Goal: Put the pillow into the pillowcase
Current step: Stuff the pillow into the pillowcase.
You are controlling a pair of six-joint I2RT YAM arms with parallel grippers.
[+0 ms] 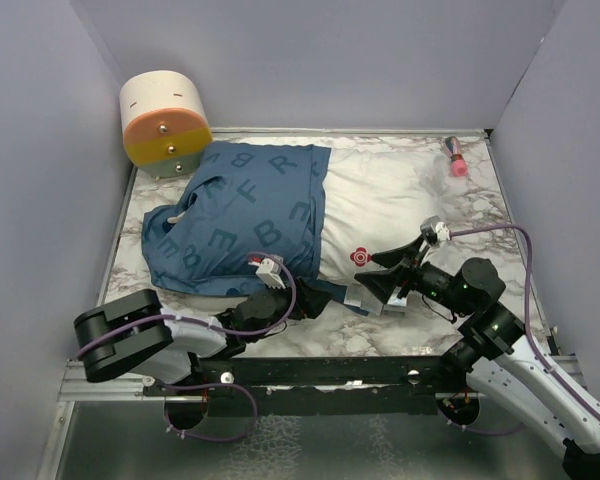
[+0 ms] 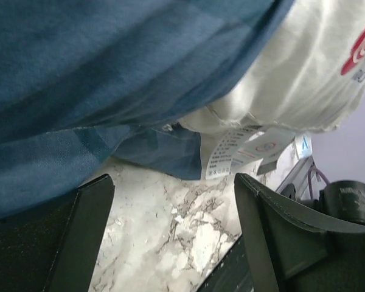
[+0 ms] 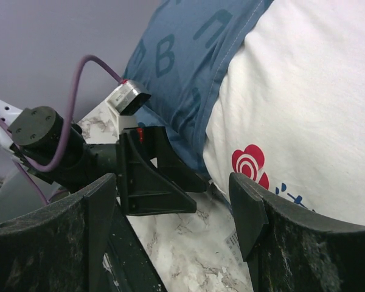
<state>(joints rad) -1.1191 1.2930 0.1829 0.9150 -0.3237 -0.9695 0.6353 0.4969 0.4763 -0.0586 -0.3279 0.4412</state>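
The white pillow [image 1: 400,200] lies across the marble table, its left part inside the dark blue lettered pillowcase [image 1: 250,210]. About half of the pillow sticks out to the right. My left gripper [image 1: 315,298] is low at the near edge where the pillowcase's mouth meets the pillow. It is open, with only bare marble between its fingers [image 2: 91,231]; blue cloth [image 2: 109,61] and the pillow's care labels [image 2: 231,152] hang just beyond. My right gripper [image 1: 368,277] is open beside the pillow's near corner, close to its red logo [image 3: 249,164], and faces the left gripper [image 3: 152,176].
A cream, orange and yellow cylinder [image 1: 165,120] stands at the back left corner. A small pink and red object [image 1: 456,158] lies at the back right. Grey walls close in the table [image 1: 460,320] on three sides; a black rail runs along the near edge.
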